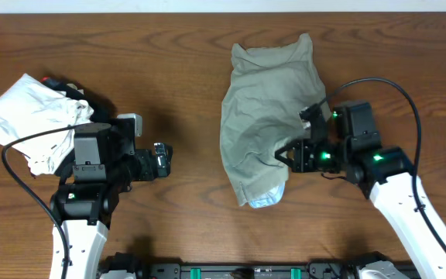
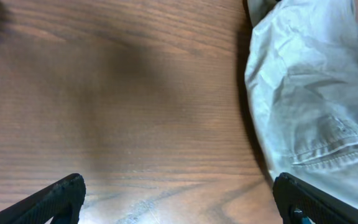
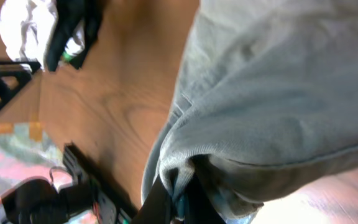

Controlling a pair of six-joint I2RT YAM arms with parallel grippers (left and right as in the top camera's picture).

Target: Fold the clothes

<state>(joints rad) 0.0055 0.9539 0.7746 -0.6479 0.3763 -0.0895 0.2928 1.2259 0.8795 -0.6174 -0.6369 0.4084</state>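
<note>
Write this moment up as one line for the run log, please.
right pincer: shut on edge of khaki shorts | left pincer: open, holding nothing, over bare table | white cloth: far left, not gripped

The pale khaki-green cotton garment (image 1: 265, 108) is matt woven cloth, soft and creased, with raised stitched seams; close up, its folded hem looks thicker and faintly fuzzy. The brown wooden table (image 1: 169, 62) is smooth, with clear grain and a low satin sheen. The crumpled white cloth garment (image 1: 22, 120) is matt and wrinkled. The left gripper (image 1: 163, 159) has matt black plastic fingers (image 2: 58, 198). The right arm's white casing (image 1: 410, 211) looks like smooth, slightly glossy plastic, and its black cable (image 1: 416, 116) looks rubbery.
</note>
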